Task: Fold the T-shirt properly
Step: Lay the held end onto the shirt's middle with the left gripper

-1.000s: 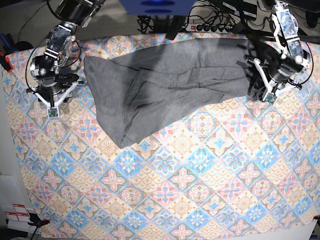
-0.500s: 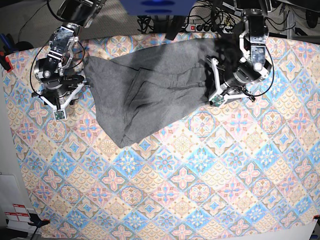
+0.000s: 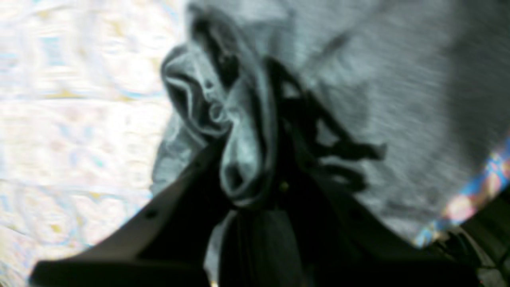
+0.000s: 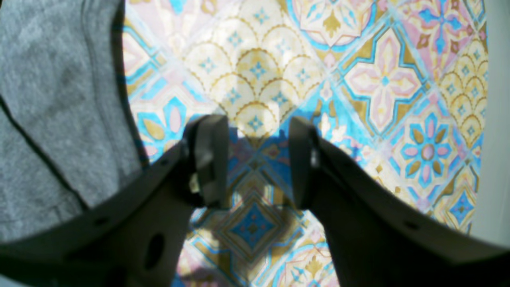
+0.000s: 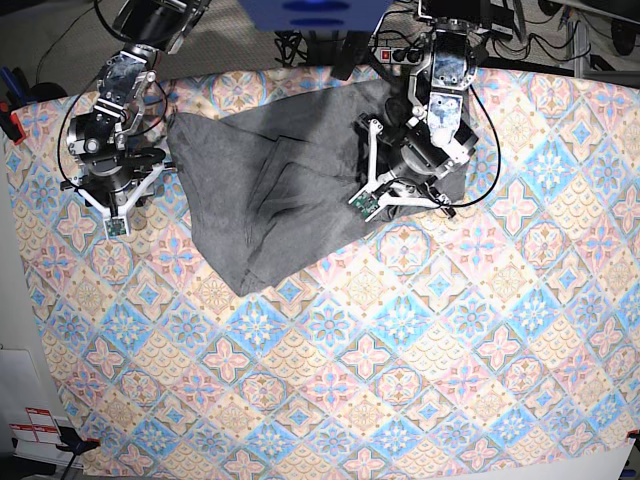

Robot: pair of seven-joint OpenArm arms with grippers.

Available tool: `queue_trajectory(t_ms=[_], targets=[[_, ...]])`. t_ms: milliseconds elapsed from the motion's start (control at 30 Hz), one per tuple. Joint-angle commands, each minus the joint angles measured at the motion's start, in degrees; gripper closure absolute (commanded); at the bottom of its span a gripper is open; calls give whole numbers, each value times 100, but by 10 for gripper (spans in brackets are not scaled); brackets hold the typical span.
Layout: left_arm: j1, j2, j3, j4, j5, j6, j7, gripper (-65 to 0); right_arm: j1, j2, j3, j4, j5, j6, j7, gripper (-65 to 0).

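T-shirt (image 3: 398, 99) in left end effector (image 3: 255, 187)

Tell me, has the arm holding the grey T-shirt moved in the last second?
Yes. The left gripper, shut on the T-shirt, has travelled leftward in the base view across the tablecloth, dragging the shirt's end over itself.

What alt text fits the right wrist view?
The right gripper hangs open and empty over the diamond-patterned tablecloth, its two dark fingers apart. The edge of the grey T-shirt lies at the left, untouched.
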Motion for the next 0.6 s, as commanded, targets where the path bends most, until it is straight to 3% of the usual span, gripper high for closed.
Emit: queue_trajectory(t_ms=[0, 133, 433, 567], targets=[[-25, 71, 49, 67, 7, -12, -91, -23, 63, 46, 4, 90, 7, -36, 96, -240], [-25, 185, 31, 67, 51, -12, -91, -36, 63, 46, 4, 90, 7, -36, 96, -240], [-25, 220, 58, 67, -20, -12, -135, -364, 63, 46, -22, 90, 7, -36, 96, -241], [-69, 414, 49, 67, -20, -12, -144, -393, 54, 46, -22, 90, 7, -36, 87, -241]])
